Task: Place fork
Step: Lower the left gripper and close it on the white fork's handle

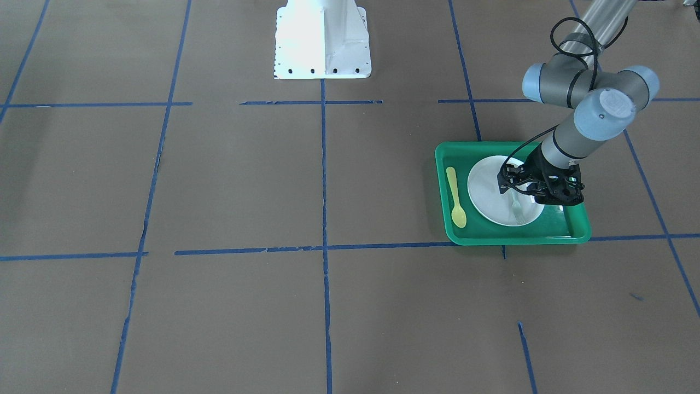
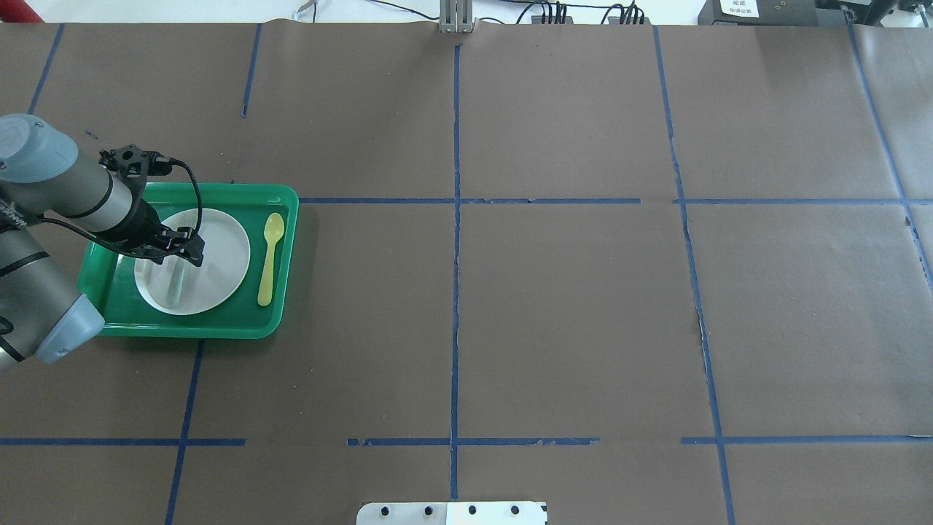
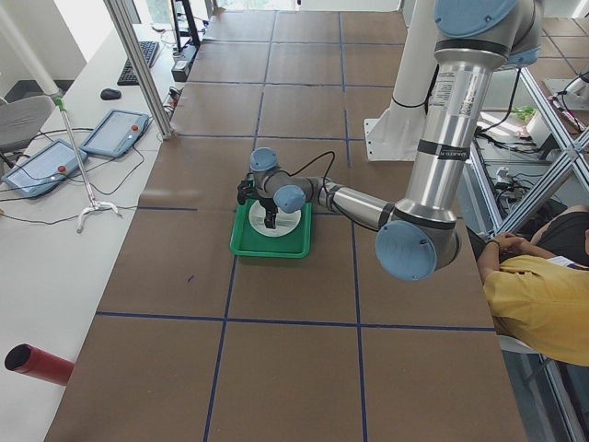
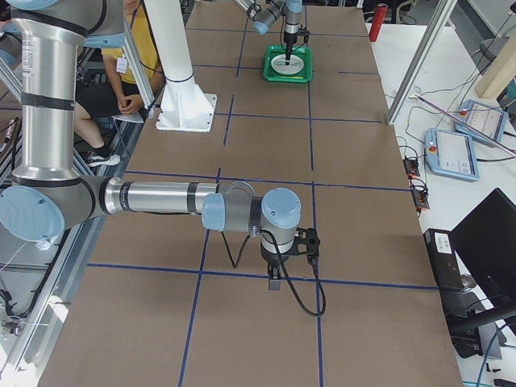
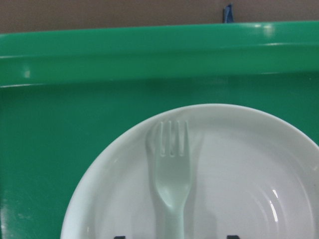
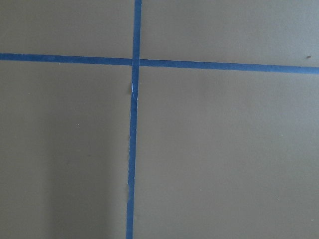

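Note:
The pale translucent fork [image 5: 172, 172] lies flat on the white plate [image 5: 249, 164], tines toward the tray's rim. It also shows on the plate in the overhead view [image 2: 175, 283] and the front view [image 1: 517, 208]. The plate sits in a green tray [image 2: 124, 313]. My left gripper [image 2: 176, 255] hangs low over the plate, open, with its two fingertips wide apart on either side of the fork's handle and not closed on it. My right gripper [image 4: 275, 284] shows only in the exterior right view, above bare table far from the tray; I cannot tell whether it is open or shut.
A yellow plastic spoon [image 2: 269, 257] lies in the tray beside the plate. The tray's raised rim [image 5: 149, 47] runs just beyond the fork's tines. Brown paper with blue tape lines [image 6: 133, 124] covers the table. The white robot base [image 1: 321, 41] stands at the table's edge.

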